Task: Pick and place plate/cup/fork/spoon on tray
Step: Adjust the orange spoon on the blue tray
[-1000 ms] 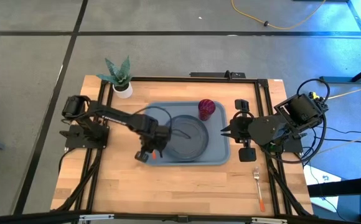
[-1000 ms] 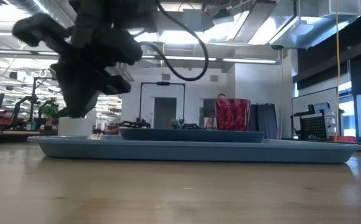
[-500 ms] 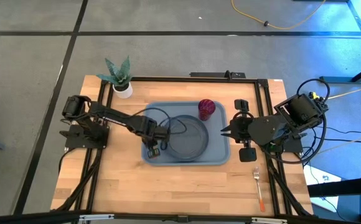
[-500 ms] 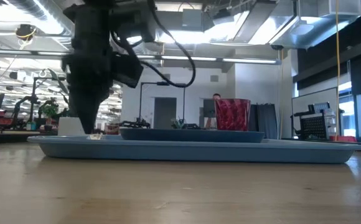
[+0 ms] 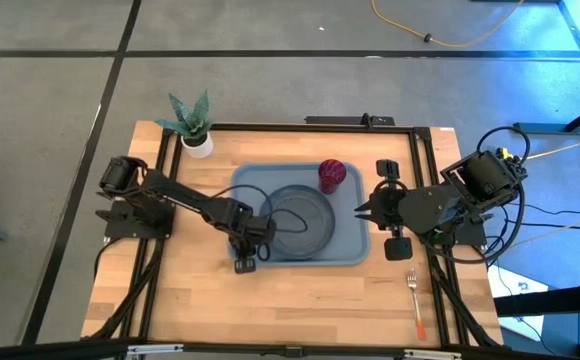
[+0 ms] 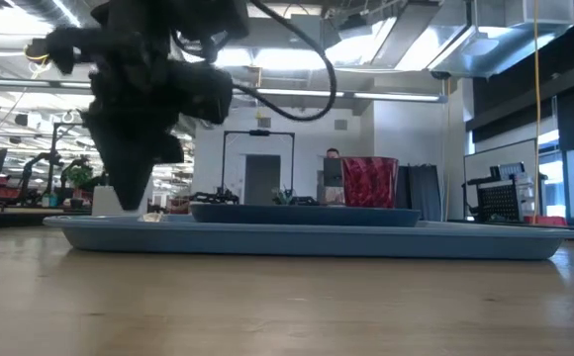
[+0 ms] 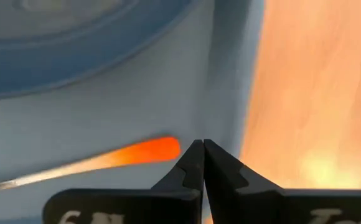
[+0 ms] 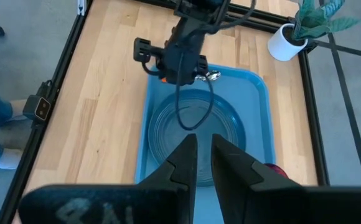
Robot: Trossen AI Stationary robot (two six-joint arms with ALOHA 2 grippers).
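The left gripper (image 7: 203, 149) is hanging over the tray's (image 5: 348, 250) near corner with its fingers pressed together on nothing. Just beside the tips, the spoon (image 7: 99, 162) is lying flat on the tray floor, orange handle towards them. Beyond it sit the plate (image 5: 300, 220) and the cup (image 5: 331, 174). I'd lift straight up, clear of that handle. The right gripper (image 8: 203, 152) is waiting off the tray's far side, fingers slightly apart; the fork (image 5: 416, 300) is lying on the table near it.

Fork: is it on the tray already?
No, the fork lies on the bare wooden table near the right arm's base, well clear of the tray.
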